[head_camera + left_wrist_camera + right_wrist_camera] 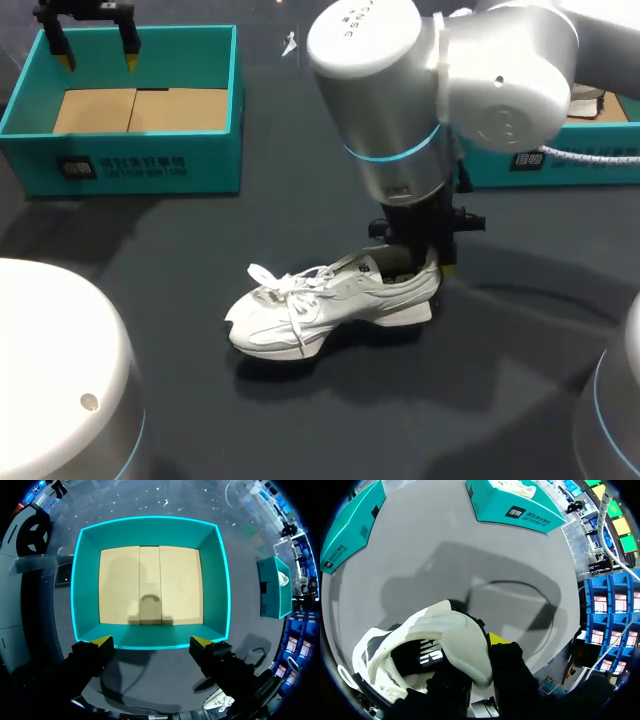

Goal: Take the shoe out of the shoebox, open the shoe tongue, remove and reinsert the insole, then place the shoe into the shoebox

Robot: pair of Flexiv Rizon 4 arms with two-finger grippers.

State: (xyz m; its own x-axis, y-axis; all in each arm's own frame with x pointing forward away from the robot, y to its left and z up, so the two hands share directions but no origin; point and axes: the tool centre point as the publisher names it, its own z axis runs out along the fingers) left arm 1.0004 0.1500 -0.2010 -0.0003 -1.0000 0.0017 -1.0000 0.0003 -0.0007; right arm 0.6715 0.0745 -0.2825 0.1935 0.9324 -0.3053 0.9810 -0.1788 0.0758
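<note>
Shoe (pixel 320 305): white, laces loose, held up by the heel above the dark counter (pixel 150 260), lower centre of the head view, toe toward the left edge.

Right end effector (pixel 425 265): at the heel, closed on the heel wall, one finger down inside the shoe opening, the yellow-tipped finger (pixel 497 639) against the outside.

Left end effector (pixel 97 50): upper left, hanging over the far wall of the teal shoebox (pixel 140 160), fingers spread wide, holding nothing. The box shows only its cardboard floor.

Second teal box (pixel 620 172): upper right, partly behind my right arm.
</note>
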